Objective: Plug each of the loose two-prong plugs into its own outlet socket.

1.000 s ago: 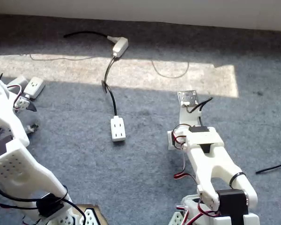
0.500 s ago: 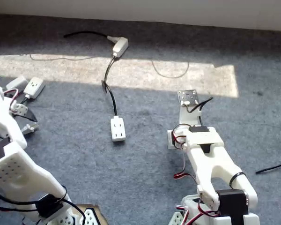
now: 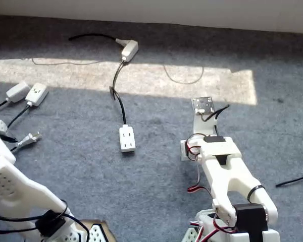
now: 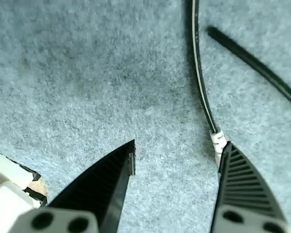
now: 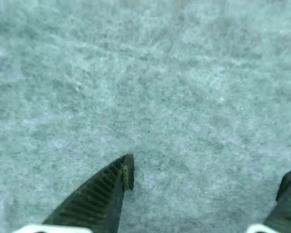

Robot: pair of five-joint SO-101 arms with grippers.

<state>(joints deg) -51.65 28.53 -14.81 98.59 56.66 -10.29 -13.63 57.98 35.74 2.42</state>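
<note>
Across the grey carpet (image 3: 156, 191), a white outlet socket (image 3: 127, 138) lies face up at the end of a black cord (image 3: 120, 103). The cord runs from the socket to a white plug block (image 3: 129, 49) far beyond it. Well apart from that socket, on the left arm's side, a loose two-prong plug (image 3: 29, 138) lies flat with its prongs turned toward the socket. Farther from the socket than this plug, a white outlet block (image 3: 36, 94) and a white plug body (image 3: 16, 92) lie side by side.

Further out from the socket than the loose plug, the left gripper (image 4: 179, 158) hangs low over the carpet, fingers spread wide and holding nothing. A white cord collar (image 4: 217, 141) sits just beside one fingertip (image 4: 229, 162), and its thin cord (image 4: 201, 82) leads away.

Near the socket on its other side stands the right arm (image 3: 227, 166). The right gripper (image 5: 208, 177) is also spread wide over bare carpet, empty.
</note>
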